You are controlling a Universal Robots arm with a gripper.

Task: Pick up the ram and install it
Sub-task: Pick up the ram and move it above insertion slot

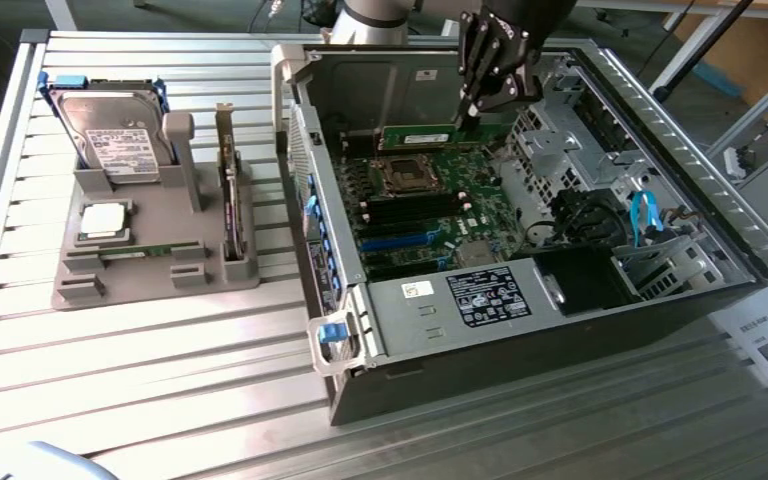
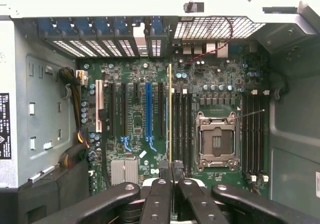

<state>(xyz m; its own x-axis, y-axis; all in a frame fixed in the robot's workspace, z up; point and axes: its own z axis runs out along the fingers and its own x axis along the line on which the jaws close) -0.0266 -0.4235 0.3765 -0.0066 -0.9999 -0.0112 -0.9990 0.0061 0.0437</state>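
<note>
The end effector (image 1: 468,112) is reaching down into the open computer case (image 1: 398,80) with its fingers drawn narrow, clamping the ram (image 1: 422,134) partway along its length. In the exterior view the green stick is hanging level on its long edge above the motherboard (image 1: 424,235), just beyond the empty CPU socket (image 1: 407,175) and close to the case's far wall.

In the wrist view the end effector (image 2: 172,171) is pinching the ram (image 2: 170,114), which is showing edge-on as a thin line. It is running alongside the black memory slots (image 2: 182,129), between them and the blue expansion slot (image 2: 148,114). The CPU socket (image 2: 216,141) is sitting on the other side of those memory slots. The ram is hovering above the slots, not touching them.

The case is lying on its side on the slatted metal surface (image 1: 157,380), with the power supply (image 1: 491,295) at its near end and a blue cable (image 1: 644,215) curling toward the exterior view's right. To the exterior view's left, apart from the case, a grey holder (image 1: 131,270) is carrying a hard drive (image 1: 115,135), a square silver processor chip (image 1: 101,222) and an upright expansion card (image 1: 233,200).
</note>
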